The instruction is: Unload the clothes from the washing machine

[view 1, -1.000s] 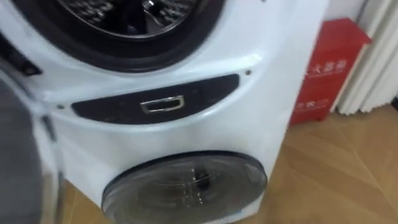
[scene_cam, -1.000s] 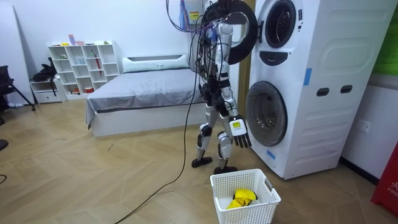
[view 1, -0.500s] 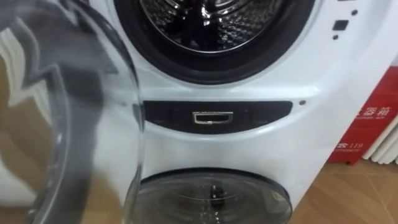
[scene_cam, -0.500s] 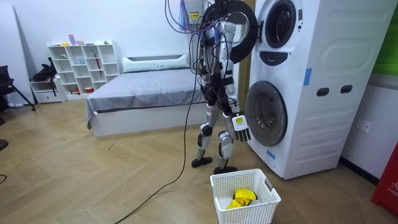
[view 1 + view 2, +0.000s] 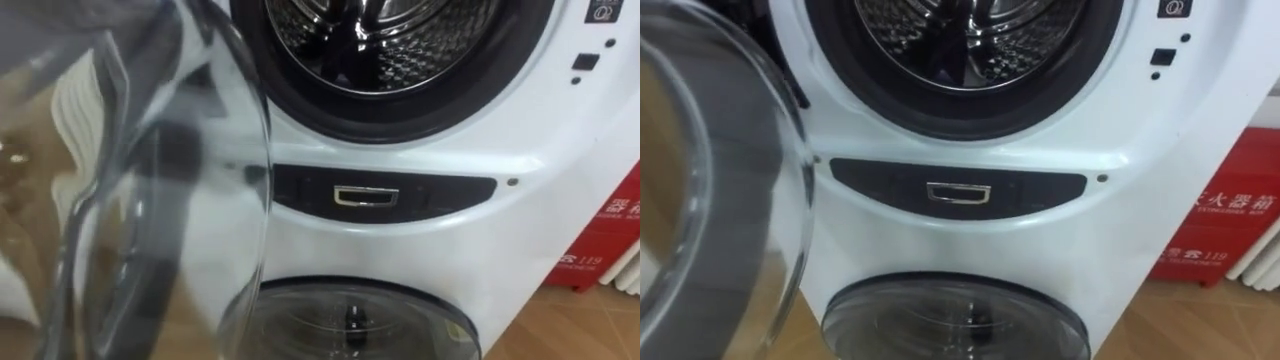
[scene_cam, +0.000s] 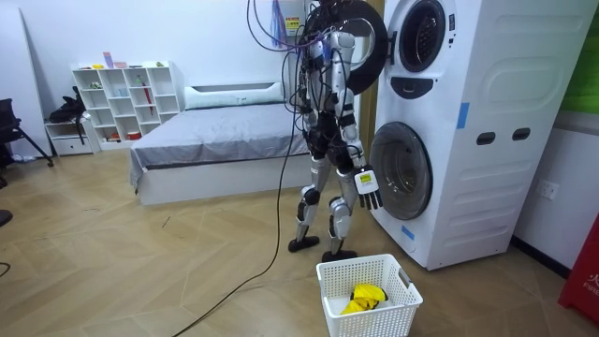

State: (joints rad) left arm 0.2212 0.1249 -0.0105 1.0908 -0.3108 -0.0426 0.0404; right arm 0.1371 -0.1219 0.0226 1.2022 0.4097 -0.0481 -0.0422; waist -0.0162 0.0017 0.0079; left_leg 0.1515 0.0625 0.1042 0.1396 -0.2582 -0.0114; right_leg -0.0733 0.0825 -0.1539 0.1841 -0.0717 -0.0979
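Facing washing machine (image 5: 430, 235), open door (image 5: 150, 190) at left

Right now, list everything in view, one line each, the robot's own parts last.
washing machine: one, white, two stacked drums, before the robot
upper door: one, clear, swung open, left
lower door: one, dark, shut
basket: one, white, on floor
cloth: one, yellow, in basket
box: one, red, right of machine
bed: one, grey, behind robot
shelf: one, white, far wall
right hand: one, dark, hanging open by lower door
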